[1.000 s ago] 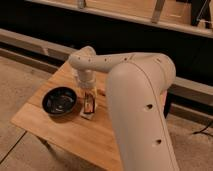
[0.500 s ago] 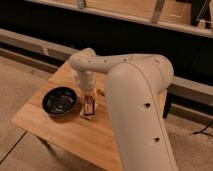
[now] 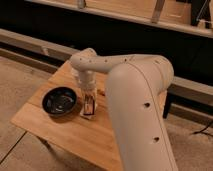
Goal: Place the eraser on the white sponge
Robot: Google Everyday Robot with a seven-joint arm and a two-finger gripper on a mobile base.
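Observation:
My arm reaches down over the wooden table (image 3: 55, 130), and the gripper (image 3: 89, 98) points straight down just right of the dark bowl. The eraser (image 3: 90, 106), a small dark block with reddish-orange stripes, is directly under the gripper. It sits over the white sponge (image 3: 86, 115), whose cream edge shows beneath it. Whether the gripper still touches the eraser cannot be told.
A dark round bowl (image 3: 60, 101) stands on the table left of the sponge. A small orange thing (image 3: 101, 92), partly hidden by my arm, lies just right of the gripper. My large white arm (image 3: 135, 100) covers the table's right side. A dark bench runs behind.

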